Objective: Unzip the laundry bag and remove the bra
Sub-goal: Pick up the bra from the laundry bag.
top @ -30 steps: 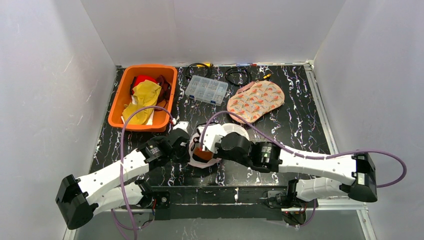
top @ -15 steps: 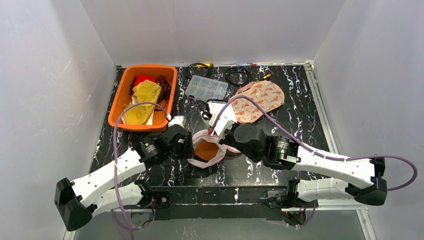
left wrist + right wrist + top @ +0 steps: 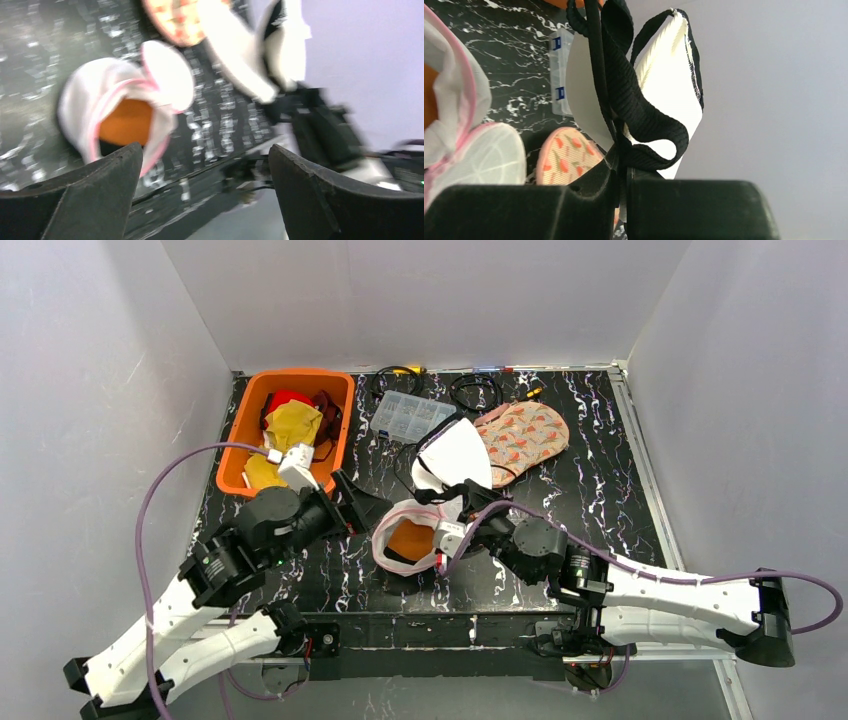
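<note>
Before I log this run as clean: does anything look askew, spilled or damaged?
Nothing spilled or damaged. Only the laundry bag looks untidy: it lies gaping, flap folded back, orange showing inside. The bra hangs by a black strap from the right gripper, out of the bag.

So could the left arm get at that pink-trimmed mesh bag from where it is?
Probably yes. The left gripper is open and pointed at the laundry bag, which lies well below it with nothing between. The right gripper holds the bra up, clear of that path.
</note>
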`<state>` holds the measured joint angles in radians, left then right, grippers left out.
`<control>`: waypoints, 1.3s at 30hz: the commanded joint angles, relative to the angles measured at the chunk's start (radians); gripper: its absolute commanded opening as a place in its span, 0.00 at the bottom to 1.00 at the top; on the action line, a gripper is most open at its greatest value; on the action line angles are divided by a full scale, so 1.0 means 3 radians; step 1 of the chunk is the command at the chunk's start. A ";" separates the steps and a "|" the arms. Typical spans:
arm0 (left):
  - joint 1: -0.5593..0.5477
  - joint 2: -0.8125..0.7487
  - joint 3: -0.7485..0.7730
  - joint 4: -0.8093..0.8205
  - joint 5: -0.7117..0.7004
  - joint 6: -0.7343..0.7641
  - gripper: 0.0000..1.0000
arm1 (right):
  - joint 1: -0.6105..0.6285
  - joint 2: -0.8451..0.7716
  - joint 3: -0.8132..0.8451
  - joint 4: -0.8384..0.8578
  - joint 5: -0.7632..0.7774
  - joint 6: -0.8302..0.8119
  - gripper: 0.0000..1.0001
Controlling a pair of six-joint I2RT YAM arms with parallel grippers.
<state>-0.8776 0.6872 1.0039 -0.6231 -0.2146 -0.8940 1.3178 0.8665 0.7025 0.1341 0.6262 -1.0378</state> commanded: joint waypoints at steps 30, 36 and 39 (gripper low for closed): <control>0.0041 0.0774 -0.0307 0.1990 0.0365 -0.1285 0.98 | 0.0055 -0.0093 -0.0106 0.0752 -0.0162 -0.0821 0.01; 0.0039 0.0851 -0.0274 0.2282 0.0302 -0.1161 0.93 | 0.0058 -0.0090 -0.0107 0.0746 -0.0187 -0.0789 0.01; 0.0041 0.0918 -0.0176 0.2282 0.0302 -0.1097 0.88 | 0.0062 -0.0073 -0.0091 0.0747 -0.0198 -0.0769 0.01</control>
<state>-0.8722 0.9482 0.8867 0.0051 -0.0837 -1.2667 1.3293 0.8581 0.6556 0.3141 0.5758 -1.2854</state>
